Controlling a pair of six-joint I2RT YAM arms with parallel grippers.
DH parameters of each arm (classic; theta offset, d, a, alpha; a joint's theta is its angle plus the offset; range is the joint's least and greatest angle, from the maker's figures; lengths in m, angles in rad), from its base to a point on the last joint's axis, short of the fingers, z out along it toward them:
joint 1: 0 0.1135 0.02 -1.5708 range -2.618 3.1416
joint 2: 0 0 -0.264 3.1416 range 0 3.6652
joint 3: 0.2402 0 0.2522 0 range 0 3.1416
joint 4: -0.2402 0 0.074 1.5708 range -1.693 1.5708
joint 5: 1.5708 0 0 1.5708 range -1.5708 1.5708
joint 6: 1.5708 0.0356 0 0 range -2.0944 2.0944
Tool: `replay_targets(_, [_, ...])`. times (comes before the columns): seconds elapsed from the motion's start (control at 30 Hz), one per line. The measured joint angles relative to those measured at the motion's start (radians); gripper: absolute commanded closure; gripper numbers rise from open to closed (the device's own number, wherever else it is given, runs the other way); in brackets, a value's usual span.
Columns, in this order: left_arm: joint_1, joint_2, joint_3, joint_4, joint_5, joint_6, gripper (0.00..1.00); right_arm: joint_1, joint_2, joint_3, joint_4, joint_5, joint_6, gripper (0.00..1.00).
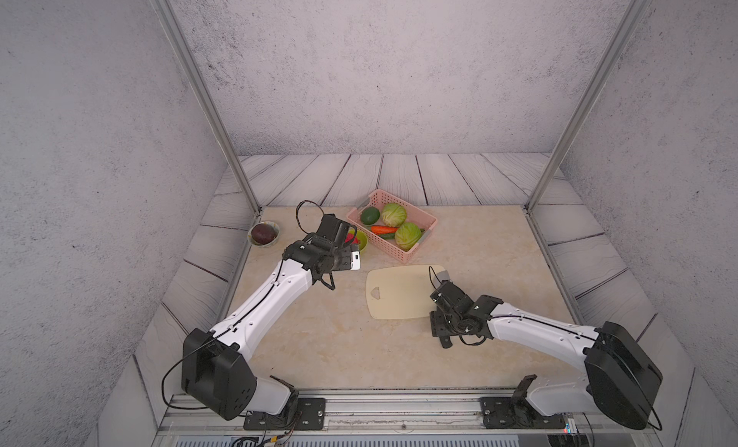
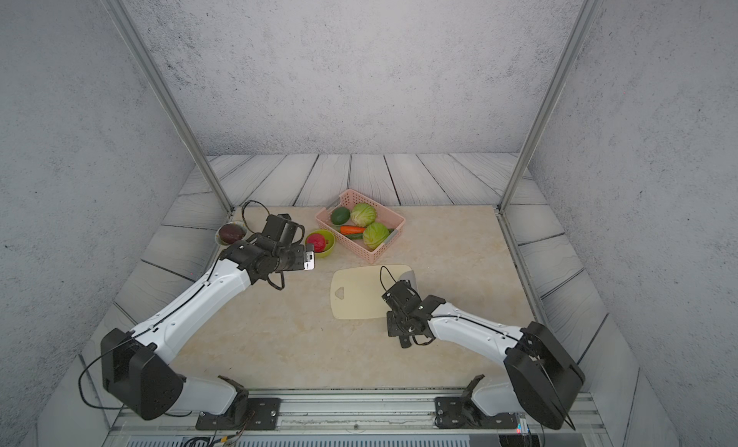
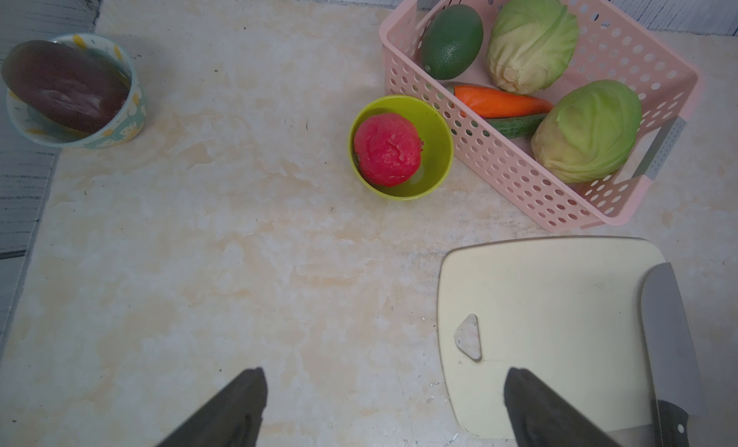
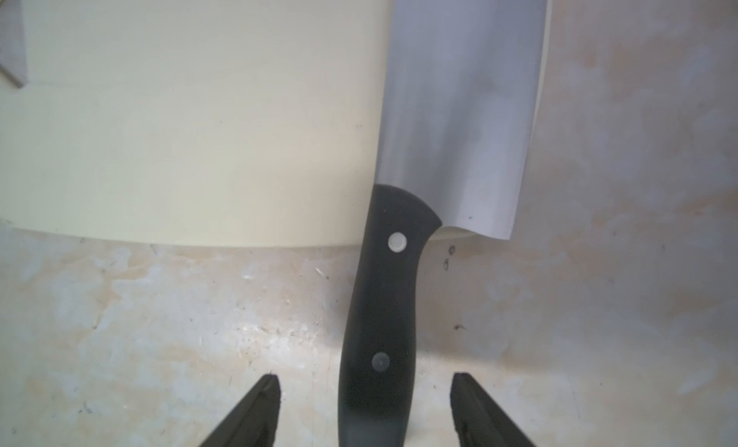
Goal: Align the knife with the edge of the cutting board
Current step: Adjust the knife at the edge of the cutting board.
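the knife lies flat with its wide grey blade on the cream cutting board, along the short side far from the heart hole. the blade runs in line with that edge and sits right at it. the black handle sticks out past the board and rests on the table. the right pincer is wide, with one finger on each side of the handle and a gap on both sides, so it holds nothing. the left pincer is wide too and holds nothing, up over the table beside the board. a pink basket of vegetables sits near the board's far long side.
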Motion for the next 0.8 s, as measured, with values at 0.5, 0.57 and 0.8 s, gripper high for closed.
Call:
replay_targets(0.5, [0.010, -0.018, -0.014, 0.039, -0.026, 0.039, 0.02, -0.165, -0.232, 0.087, -0.104, -0.087, -0.148, 0.01])
replay_targets(0.57, [0.011, -0.036, -0.027, 0.057, -0.030, 0.046, 0.02, -0.208, -0.233, 0.109, -0.113, -0.119, -0.175, 0.01])
replay_targets(0.8, [0.021, -0.154, -0.132, 0.176, -0.062, 0.084, 0.02, -0.321, -0.212, 0.183, -0.143, -0.222, -0.244, 0.01])
